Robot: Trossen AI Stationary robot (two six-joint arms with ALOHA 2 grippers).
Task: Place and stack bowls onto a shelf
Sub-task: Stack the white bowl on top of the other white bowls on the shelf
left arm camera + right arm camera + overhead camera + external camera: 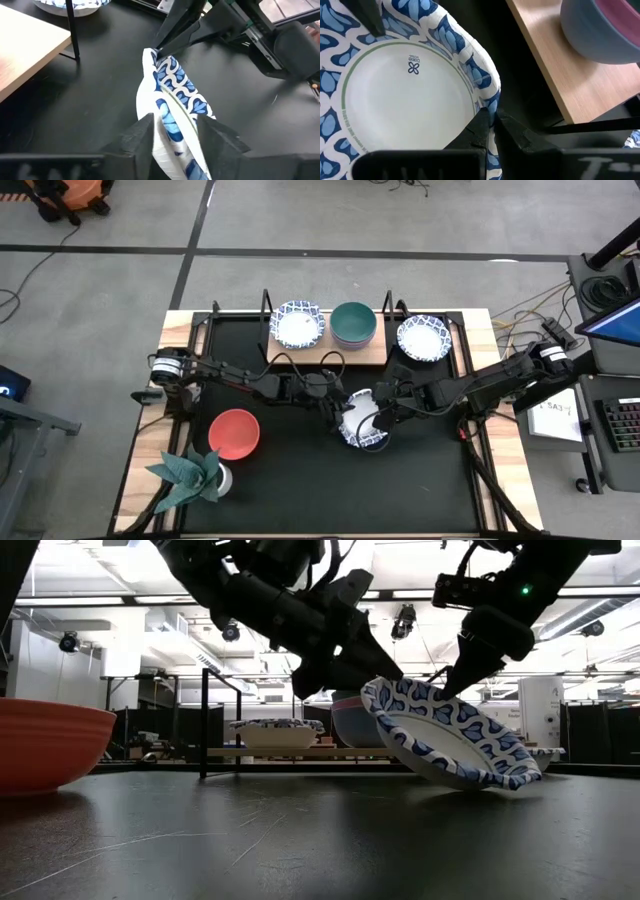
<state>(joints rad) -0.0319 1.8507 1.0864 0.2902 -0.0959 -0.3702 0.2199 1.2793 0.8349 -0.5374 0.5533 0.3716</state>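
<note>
A white bowl with a blue-and-white patterned rim (362,422) stands tilted at mid-table, in front of the light-wood shelf (325,355). My left gripper (340,408) is open around its rim from the left, and my right gripper (383,408) is shut on its rim from the right. On the shelf board sit another patterned bowl (298,324) and a stack of plain bowls with a green one on top (353,325). A third patterned bowl (423,338) lies just right of the shelf. A red bowl (234,433) rests on the table at the left. My left gripper (177,132) straddles the bowl's raised rim (172,117), one open finger by the white outer wall and one by the patterned inside, slanting down from the table's left. The bowl stands steeply tilted, its lower rim (510,780) at the tabletop. My right gripper (493,125) pinches the rim (490,102) at another spot, toward the shelf side, between its two fingertips. It comes slanting down from the table's right. In the low view its fingers (455,675) meet the upper part of the tilted rim.
A green star-shaped plant in a white pot (190,472) stands at the near left corner. The shelf's thin black uprights (205,720) rise beside the board. Open black tabletop (300,490) lies near and right of the held bowl.
</note>
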